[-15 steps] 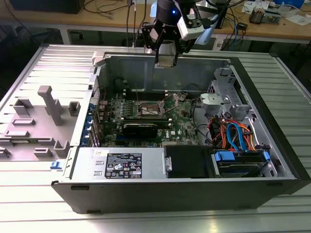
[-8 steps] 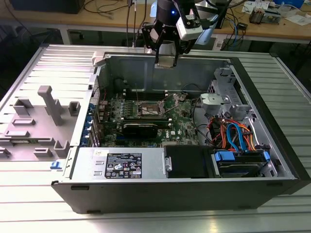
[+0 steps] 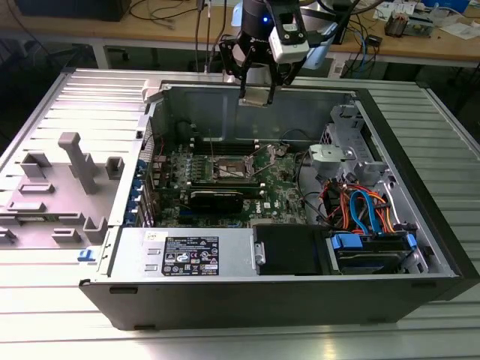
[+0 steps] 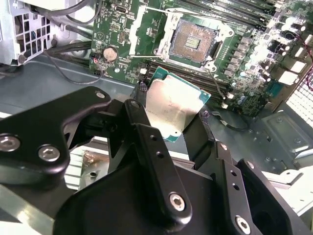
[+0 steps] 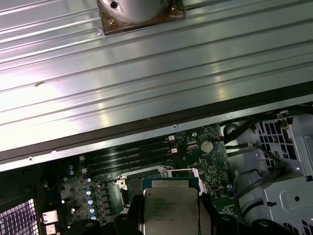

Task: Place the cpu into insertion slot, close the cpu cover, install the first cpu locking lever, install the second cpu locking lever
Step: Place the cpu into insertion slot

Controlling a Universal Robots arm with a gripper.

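1. The cpu (image 4: 172, 105) sits in the pincer (image 4: 174, 108), which is clenched on two opposite edges of the chip, metal top facing the second wrist camera.
2. In the exterior view the pincer (image 3: 256, 95) hangs with the cpu (image 3: 256, 97) over the rear wall of the open computer case (image 3: 262, 300), high above the green board (image 3: 277, 184) and well apart from it.
3. The insertion slot (image 4: 192, 42) is bare, its pin field exposed with no chip in it.
4. The cpu cover (image 4: 138, 23) looks folded back beside the slot. The locking levers look lifted, not latched down.
5. The case lies on its side on the ribbed metal worktop (image 3: 60, 300).
6. Progress, as judged: chip grasped and in the air; none of the four steps is done yet (placing, cover, both levers).
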